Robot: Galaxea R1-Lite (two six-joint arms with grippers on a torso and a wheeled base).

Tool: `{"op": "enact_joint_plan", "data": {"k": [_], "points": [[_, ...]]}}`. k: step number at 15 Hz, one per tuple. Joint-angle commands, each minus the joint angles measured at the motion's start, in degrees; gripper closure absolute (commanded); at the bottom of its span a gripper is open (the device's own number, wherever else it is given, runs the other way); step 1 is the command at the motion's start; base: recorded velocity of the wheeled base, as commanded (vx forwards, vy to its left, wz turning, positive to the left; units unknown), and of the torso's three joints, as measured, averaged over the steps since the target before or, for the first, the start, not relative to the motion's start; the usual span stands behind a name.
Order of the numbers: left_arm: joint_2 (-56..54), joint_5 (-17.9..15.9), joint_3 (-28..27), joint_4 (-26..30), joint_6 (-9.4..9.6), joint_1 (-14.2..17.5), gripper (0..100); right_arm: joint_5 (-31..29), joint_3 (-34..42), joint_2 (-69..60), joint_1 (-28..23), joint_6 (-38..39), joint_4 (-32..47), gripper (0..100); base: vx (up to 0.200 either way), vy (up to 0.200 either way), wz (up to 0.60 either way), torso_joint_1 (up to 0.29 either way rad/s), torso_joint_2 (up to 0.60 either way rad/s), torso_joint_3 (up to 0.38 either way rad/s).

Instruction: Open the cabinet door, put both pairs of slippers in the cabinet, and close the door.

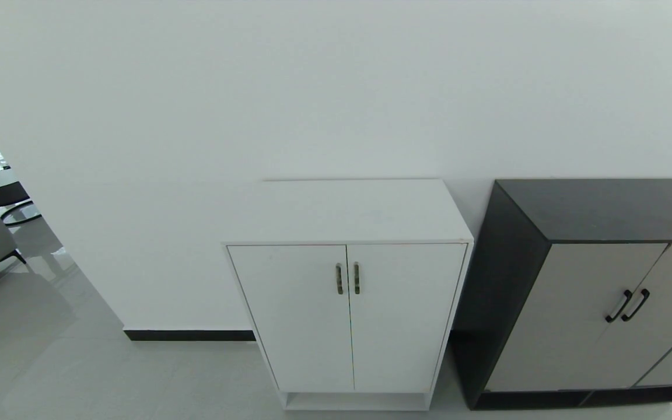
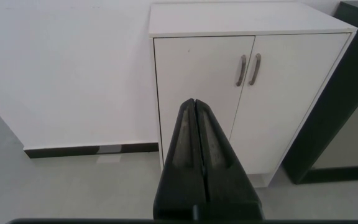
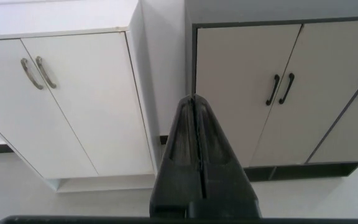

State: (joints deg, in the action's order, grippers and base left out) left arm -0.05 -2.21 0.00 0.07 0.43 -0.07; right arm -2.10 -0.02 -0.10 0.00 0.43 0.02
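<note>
We face a white two-door laminate cabinet [image 1: 347,210] that stands against the plain white wall [image 1: 254,116], just beside a wider black-framed cabinet with grey doors [image 1: 517,280]. Both pieces have their doors shut. The first risk, as we judge it, is choosing the wrong one, since the task names only "the cabinet" and the two stand side by side.

The white cabinet's right door [image 1: 403,315] is hinged next to the black frame, so a wide swing could knock it against that neighbour. Either door opens toward us, and we could block its arc if we come in too near.

The two slim metal bar handles [image 1: 339,279] sit very close together at the centre seam. A slightly off-line reach could catch both bars, or slip between them and scrape the doors.

The left gripper [image 2: 195,106] and the right gripper [image 3: 195,99] each hang well short of the cabinets, fingers pressed together with nothing between them. If they go forward like that, they would only bump a handle rather than take hold of it.
</note>
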Motion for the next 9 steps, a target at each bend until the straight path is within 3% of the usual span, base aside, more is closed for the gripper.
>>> {"op": "enact_joint_plan", "data": {"k": [1,9], "points": [[0.0,0.0,0.0,-0.1,0.01,0.0,100,-0.2,0.0,0.1,0.1,0.3,0.1,100,0.0,0.0,0.0,0.0,0.0,0.0],[0.0,0.0,0.0,0.0,0.01,0.0,100,-0.3,0.0,0.1,0.0,0.0,0.1,100,0.0,0.0,0.0,0.0,0.0,0.0]]}}
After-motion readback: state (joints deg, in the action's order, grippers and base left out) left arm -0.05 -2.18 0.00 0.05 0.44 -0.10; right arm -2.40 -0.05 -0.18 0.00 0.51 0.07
